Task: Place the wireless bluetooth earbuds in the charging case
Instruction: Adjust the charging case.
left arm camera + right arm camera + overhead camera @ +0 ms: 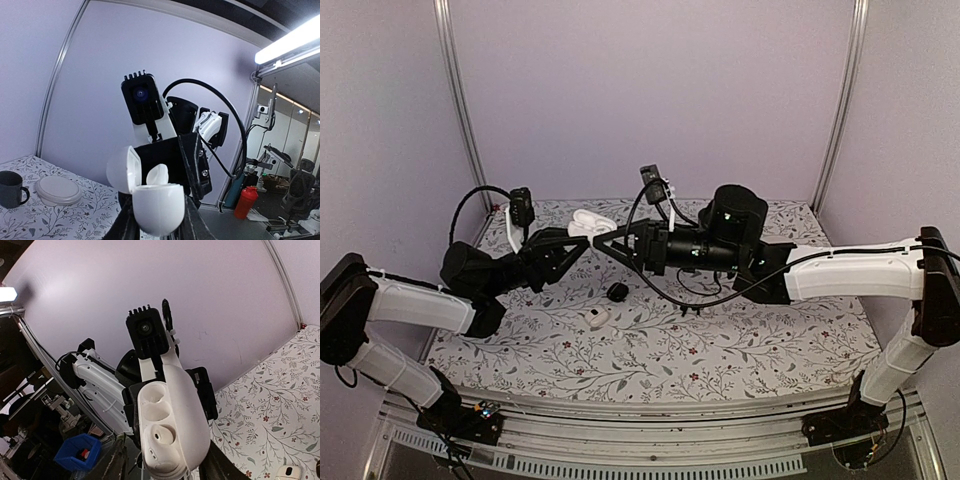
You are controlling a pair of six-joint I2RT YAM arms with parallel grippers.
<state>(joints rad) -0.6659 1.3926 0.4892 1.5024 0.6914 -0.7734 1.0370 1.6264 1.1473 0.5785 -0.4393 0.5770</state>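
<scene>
Open white charging case (pixel 159 202), held in the air above the table (pixel 770 340), lid (pixel 121 170) swung out to one side; a white earbud (pixel 157 175) stands in one well. Left gripper (pixel 578 238): jaws pressed together on the case body from below. Right gripper (pixel 607 243): tip to tip with the left one, jaws spread; its fingers (pixel 116 460) flank the case, with a gap showing on one side. A loose white object (pixel 597 317) lies on the floral table below the grippers, a small black object (pixel 617 291) just beyond it. Far corner, left wrist view: grey mug (pixel 10 189) beside a round lidded container (pixel 57 190)
</scene>
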